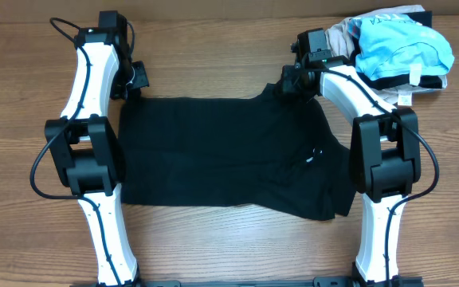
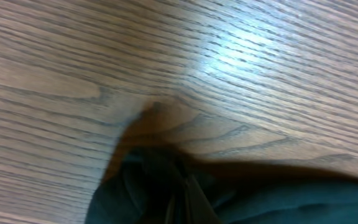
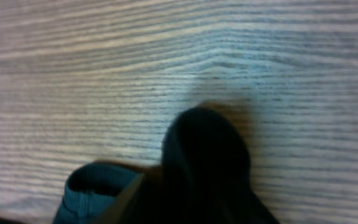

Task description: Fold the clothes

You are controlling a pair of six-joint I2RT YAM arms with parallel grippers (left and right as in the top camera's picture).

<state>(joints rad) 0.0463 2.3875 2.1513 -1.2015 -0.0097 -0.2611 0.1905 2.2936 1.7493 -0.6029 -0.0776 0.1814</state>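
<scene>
The left gripper (image 1: 136,77) clamps the clothes (image 1: 221,151); whether the right gripper (image 1: 284,84) holds them, I cannot tell. Secure the 2 far corners, then fold evenly.

Overhead, I looked straight down on the table (image 1: 229,255); my wrist cameras sat close over the clothes (image 1: 221,151) at their far edge.
</scene>
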